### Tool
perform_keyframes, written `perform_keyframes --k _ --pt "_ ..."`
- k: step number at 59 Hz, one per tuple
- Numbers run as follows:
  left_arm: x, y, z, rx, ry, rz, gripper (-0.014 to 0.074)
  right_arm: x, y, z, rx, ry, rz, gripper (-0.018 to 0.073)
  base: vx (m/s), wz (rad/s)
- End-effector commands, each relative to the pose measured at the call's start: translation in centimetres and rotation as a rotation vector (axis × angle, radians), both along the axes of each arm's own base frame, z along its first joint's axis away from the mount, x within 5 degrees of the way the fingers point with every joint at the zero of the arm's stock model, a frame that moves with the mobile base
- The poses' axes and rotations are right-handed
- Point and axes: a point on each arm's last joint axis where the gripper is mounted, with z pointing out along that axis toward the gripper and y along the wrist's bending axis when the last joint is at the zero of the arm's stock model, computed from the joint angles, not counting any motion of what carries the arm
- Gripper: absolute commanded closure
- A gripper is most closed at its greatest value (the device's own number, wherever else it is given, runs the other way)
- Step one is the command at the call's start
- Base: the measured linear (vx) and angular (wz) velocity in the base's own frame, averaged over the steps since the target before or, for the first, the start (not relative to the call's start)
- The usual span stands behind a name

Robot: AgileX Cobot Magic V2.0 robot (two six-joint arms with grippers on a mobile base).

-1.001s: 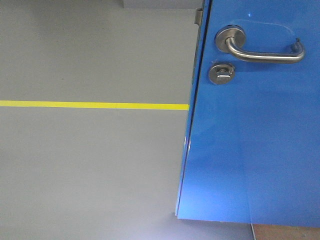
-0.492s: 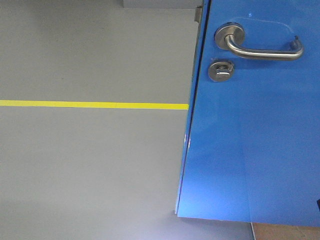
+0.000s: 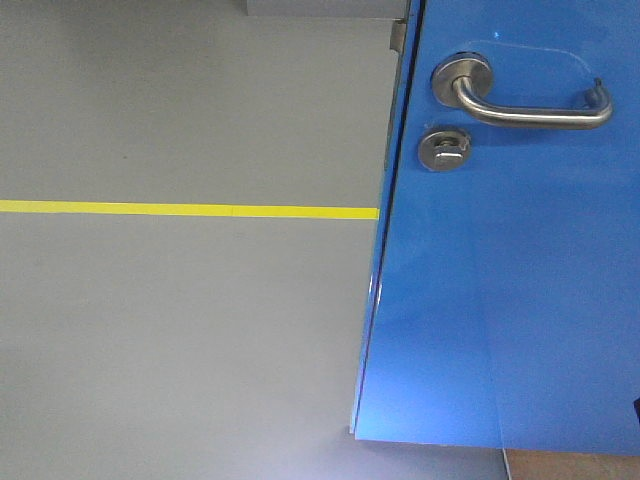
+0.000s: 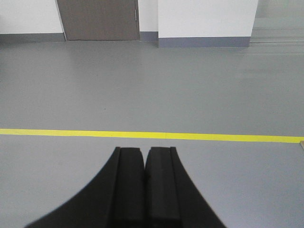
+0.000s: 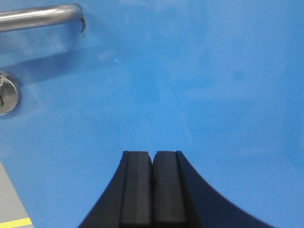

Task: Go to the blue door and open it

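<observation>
Right gripper (image 5: 152, 159) (closed), facing blue door (image 5: 199, 85)

Grey floor (image 4: 199, 90) crossed by a yellow line (image 4: 152, 136); beyond it, a brown door (image 4: 97, 19) beside a white wall (image 4: 206, 18).

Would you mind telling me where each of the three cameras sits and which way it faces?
Front view: on the base, facing the blue door edge, lever handle, grey floor; a tip of the right gripper at the lower right edge.
Left wrist: behind the shut left end effector, facing open floor and the yellow line.
Right wrist: behind the shut right end effector, close to the door.
Shared: handle, lock, yellow line.
</observation>
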Motion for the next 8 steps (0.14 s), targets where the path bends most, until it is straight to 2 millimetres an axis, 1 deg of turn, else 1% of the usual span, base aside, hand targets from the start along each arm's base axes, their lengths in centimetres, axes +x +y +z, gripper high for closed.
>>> perform_keyframes --k 1,8 --pt "-0.07 -0.05 1.68 0.001 -0.121 -0.003 0.0524 -0.04 0.02 0.68 -0.023 -0.084 0.002 0.0551 0.00 0.00" --pt "-0.07 -0.05 1.68 0.001 -0.121 -0.003 0.0524 -0.04 0.02 0.68 -0.023 -0.084 0.002 0.0551 0.00 0.00"
